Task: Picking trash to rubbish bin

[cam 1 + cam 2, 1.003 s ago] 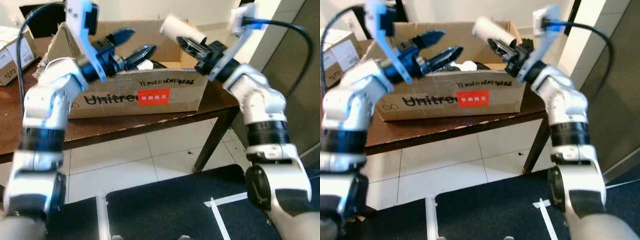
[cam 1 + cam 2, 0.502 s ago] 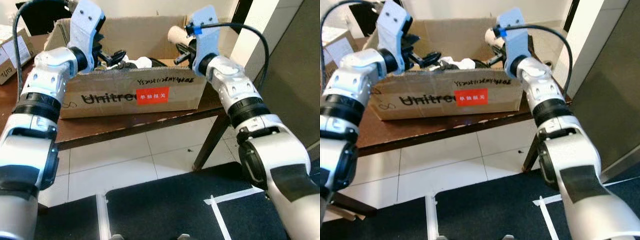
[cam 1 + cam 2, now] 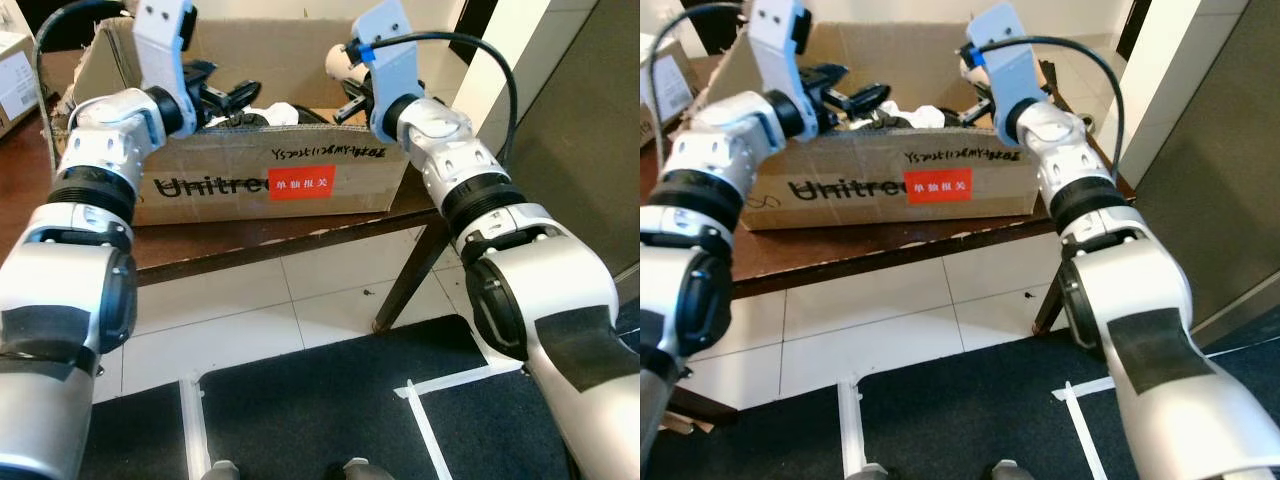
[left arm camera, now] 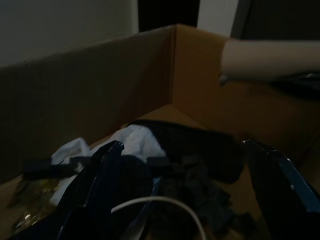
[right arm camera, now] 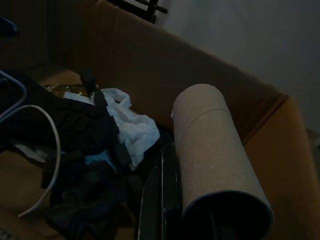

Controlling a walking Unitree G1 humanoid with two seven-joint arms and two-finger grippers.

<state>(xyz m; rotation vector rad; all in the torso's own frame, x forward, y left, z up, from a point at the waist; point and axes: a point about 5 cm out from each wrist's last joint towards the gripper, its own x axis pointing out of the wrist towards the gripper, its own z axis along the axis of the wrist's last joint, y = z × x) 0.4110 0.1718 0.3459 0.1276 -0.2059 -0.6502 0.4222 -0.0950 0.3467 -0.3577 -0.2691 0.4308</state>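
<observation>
Both arms have reached into the cardboard box [image 3: 300, 170], right pincer [image 5: 200, 200] clamping the cardboard tube [image 5: 215, 155], left pincer [image 4: 185, 165] spread empty.

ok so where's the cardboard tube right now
The cardboard tube is held in the right gripper over the right end of the open cardboard box, above the white and black trash inside.

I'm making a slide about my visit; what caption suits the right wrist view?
Right tool holds a cardboard tube over a trash-filled cardboard box.
</observation>
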